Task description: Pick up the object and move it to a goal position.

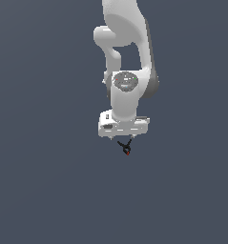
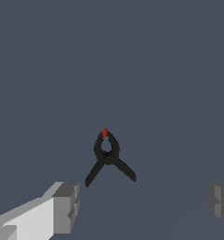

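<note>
The object, a tiny black clamp (image 1: 126, 147) with splayed prongs and a red tip, lies on the grey floor just below the white gripper (image 1: 127, 138) in the exterior view. In the wrist view the clamp (image 2: 107, 157) lies flat, its red tip pointing away from the fingers and its two prongs spread toward them. The grey fingertips (image 2: 66, 206) stand wide apart on either side, and the gripper (image 2: 144, 204) is open and empty. The clamp sits ahead of the gap between the fingers, nearer the one on the left of that picture. No goal marker shows.
The white Panda arm (image 1: 129, 57) rises from the gripper toward the top of the exterior view. The plain dark grey floor (image 1: 39, 190) surrounds it, with no other objects in sight.
</note>
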`<state>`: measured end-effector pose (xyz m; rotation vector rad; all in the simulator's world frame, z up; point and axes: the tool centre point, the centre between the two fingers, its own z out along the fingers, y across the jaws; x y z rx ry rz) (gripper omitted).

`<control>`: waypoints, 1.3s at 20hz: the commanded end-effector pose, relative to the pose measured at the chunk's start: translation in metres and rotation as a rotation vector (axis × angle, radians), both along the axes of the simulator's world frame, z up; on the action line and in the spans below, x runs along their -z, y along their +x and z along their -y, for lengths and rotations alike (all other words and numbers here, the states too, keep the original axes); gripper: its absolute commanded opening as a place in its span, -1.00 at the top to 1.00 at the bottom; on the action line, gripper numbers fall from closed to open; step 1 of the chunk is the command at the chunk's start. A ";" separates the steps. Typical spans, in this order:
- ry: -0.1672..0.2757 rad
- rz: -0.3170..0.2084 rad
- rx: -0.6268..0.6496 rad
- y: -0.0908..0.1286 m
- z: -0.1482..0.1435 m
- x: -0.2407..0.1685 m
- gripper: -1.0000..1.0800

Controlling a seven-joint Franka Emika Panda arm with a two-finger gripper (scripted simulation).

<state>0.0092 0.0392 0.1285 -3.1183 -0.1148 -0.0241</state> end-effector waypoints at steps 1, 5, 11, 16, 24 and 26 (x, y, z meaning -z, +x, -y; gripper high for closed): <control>-0.009 -0.005 -0.041 -0.002 -0.009 0.021 -0.92; -0.018 -0.010 -0.093 -0.005 -0.020 0.047 -0.92; -0.022 -0.013 -0.128 -0.008 -0.027 0.064 -0.92; -0.022 -0.015 -0.125 -0.009 -0.027 0.066 -0.92; -0.022 -0.014 -0.128 -0.010 -0.027 0.101 -0.92; -0.022 -0.013 -0.129 -0.010 -0.028 0.108 -0.92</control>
